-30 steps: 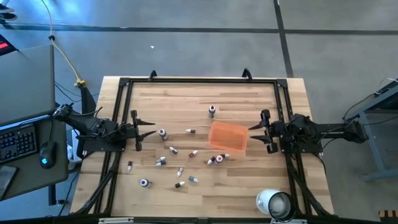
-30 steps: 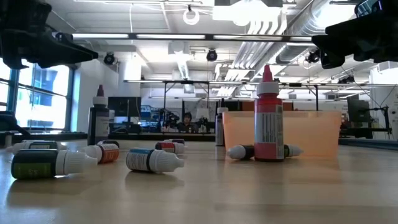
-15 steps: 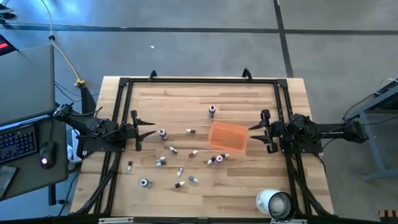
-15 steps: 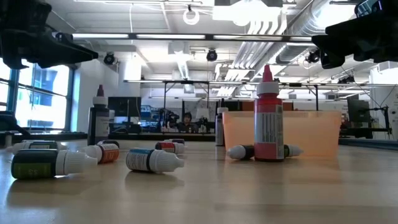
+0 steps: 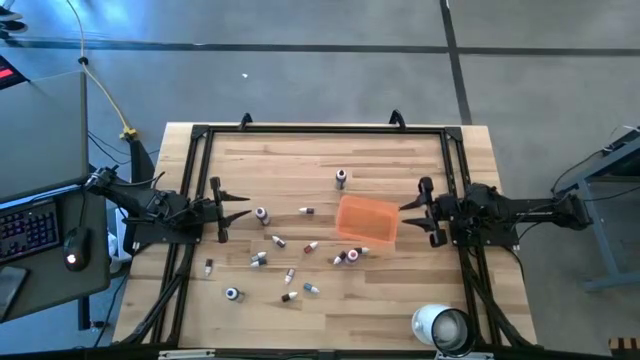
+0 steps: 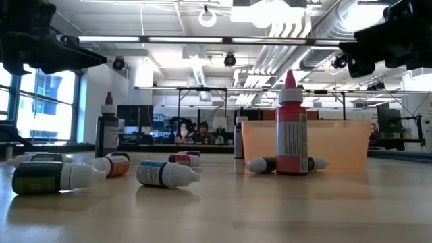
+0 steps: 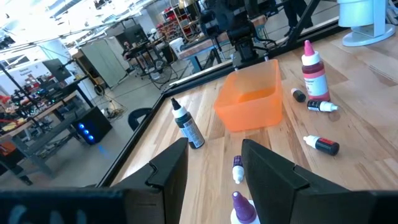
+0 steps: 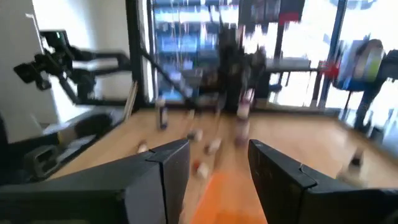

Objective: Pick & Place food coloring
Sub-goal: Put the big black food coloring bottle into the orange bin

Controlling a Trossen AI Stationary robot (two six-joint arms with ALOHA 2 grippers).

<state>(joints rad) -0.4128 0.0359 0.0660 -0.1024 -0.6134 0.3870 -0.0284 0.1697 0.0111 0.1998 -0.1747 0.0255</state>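
Observation:
Several small food coloring bottles lie scattered on the wooden table, among them a white-capped one just ahead of my left gripper. A dark bottle stands upright toward the far side. A red one stands upright by the near side of the orange tray. My left gripper hovers open at the table's left, pointing level toward the tray. My right gripper hovers open at the table's right, just beside the tray. Neither holds anything.
A large white roll stands at the near right corner. A black frame runs along the table's edges. Bare wood lies on the far side of the table and along its near edge.
My right gripper has rolled slightly at the wrist while staying in place. The bottles and the tray have kept still.

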